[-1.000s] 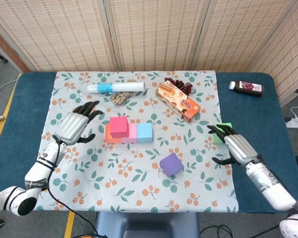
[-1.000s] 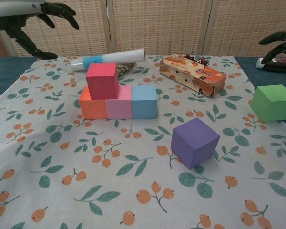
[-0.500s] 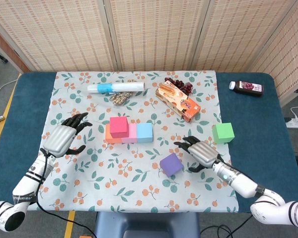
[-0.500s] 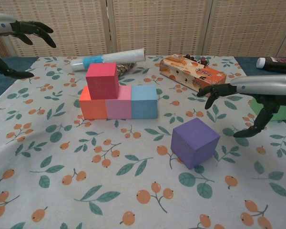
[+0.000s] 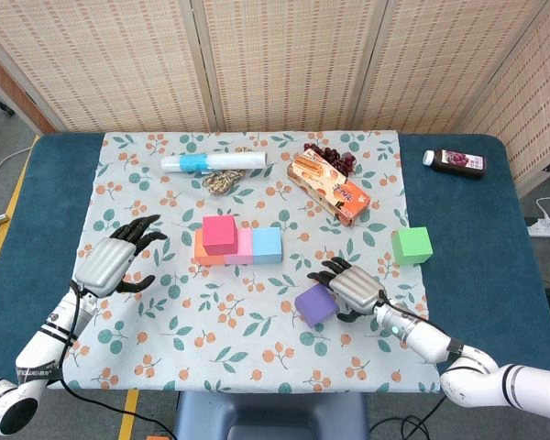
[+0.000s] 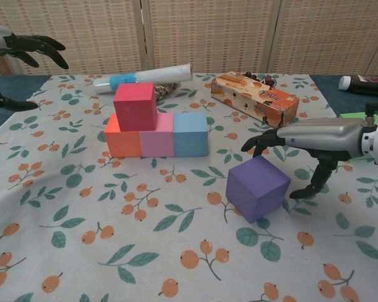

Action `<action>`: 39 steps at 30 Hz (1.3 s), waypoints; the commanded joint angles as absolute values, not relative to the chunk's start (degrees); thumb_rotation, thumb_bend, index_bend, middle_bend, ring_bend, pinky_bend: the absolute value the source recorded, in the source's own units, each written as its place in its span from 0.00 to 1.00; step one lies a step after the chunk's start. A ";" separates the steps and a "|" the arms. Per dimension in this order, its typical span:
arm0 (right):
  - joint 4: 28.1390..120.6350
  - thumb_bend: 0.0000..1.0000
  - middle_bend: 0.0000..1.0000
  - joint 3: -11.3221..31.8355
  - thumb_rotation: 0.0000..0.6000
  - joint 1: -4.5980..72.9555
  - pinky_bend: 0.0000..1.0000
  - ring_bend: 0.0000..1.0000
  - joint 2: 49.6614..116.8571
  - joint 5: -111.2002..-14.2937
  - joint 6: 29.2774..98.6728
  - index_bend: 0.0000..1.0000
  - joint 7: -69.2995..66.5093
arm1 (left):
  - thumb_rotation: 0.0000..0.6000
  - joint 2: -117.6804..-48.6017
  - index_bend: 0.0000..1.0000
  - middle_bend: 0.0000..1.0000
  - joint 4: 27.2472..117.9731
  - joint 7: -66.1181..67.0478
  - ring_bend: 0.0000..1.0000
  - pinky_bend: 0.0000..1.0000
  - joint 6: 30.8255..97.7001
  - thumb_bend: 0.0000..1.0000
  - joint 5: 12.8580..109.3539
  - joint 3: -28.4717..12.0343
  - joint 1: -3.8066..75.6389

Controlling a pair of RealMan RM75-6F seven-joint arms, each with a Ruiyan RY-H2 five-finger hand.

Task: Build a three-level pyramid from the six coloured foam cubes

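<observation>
Bench covered in blue, with a leaf-and-berry cloth spread over its middle.

Cubes: orange cube, pink cube and blue cube sit in a touching row near the cloth's centre. Red cube rests on top, over the orange-pink joint. Purple cube stands alone at about 5 o'clock from the row, apart from it. Green cube lies at 3 o'clock, at the cloth's right edge, well apart from the rest.

Right robot hand: low, just beside the purple cube on its right side, fingers spread and reaching over the cube's top edge, thumb down by the right side. It holds nothing; whether any finger touches the cube cannot be told.

Left robot hand: at 9 o'clock from the row, raised above the cloth's left part, fingers wide apart, nothing held.

Far side of the cloth: rolled white tube with a blue band at 11 o'clock, a small brown bundle just beside it, snack box at 1 o'clock, dark berries behind the box. Dark bottle lying on bare bench at 2 o'clock.
</observation>
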State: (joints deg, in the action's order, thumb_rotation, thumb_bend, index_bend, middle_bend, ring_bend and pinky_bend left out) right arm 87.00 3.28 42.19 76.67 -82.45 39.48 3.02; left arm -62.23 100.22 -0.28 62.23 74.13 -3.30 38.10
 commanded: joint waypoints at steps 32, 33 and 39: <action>93.68 0.11 0.31 16.15 1.00 49.80 0.00 0.04 73.72 -61.37 40.55 0.40 1.21 | 1.00 -65.36 0.21 0.00 94.54 -5.31 0.00 0.15 62.63 0.30 79.76 -4.75 34.18; 92.90 0.11 0.31 16.59 1.00 50.90 0.00 0.04 74.29 -59.28 39.89 0.41 1.99 | 1.00 -65.44 0.21 0.00 94.56 -5.14 0.00 0.15 62.62 0.30 79.97 -4.72 34.17; 85.66 0.11 0.31 17.48 1.00 58.50 0.00 0.04 78.89 -47.79 36.69 0.41 7.49 | 1.00 -66.05 0.21 0.00 94.82 -4.43 0.00 0.15 62.37 0.30 80.91 -4.59 34.11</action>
